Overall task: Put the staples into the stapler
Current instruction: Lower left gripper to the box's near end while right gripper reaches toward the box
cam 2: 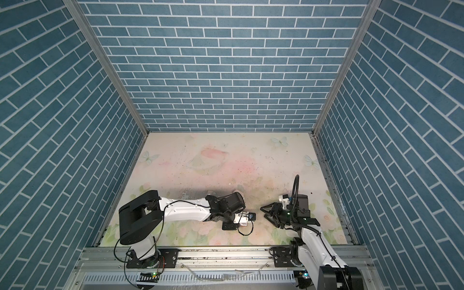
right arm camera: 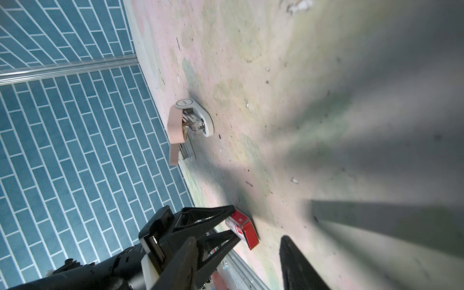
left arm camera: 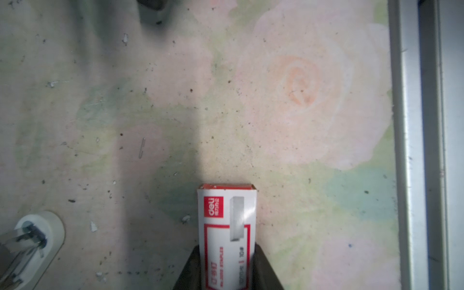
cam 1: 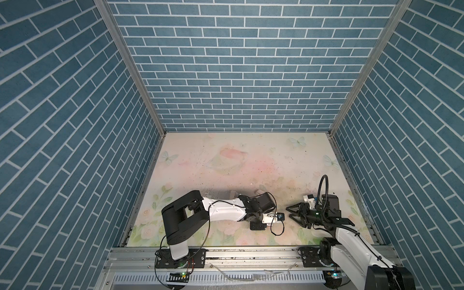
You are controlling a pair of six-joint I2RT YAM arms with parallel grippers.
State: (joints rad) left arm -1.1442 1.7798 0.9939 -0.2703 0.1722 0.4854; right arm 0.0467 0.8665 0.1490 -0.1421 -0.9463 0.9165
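In the left wrist view a red-and-white staple box [left arm camera: 227,221] sits between the jaws of my left gripper [left arm camera: 227,251], which is shut on its two long sides. The right wrist view shows the same hold: the left gripper [right arm camera: 232,223] has the box [right arm camera: 247,232] down on the mat. The stapler [right arm camera: 190,123] lies beyond it, its pink top swung open from the white base. Its base end also shows in the left wrist view [left arm camera: 32,241]. My right gripper [cam 1: 292,213] hovers open to the right of the left gripper, holding nothing. No staples are in view.
An aluminium rail [left arm camera: 414,150] runs along the front edge of the flowered mat [cam 1: 251,160], close to the box. Blue brick walls close in three sides. A thin grey sliver [left arm camera: 141,148] and small flecks lie on the mat. The left arm [cam 1: 226,208] stretches low across the middle.
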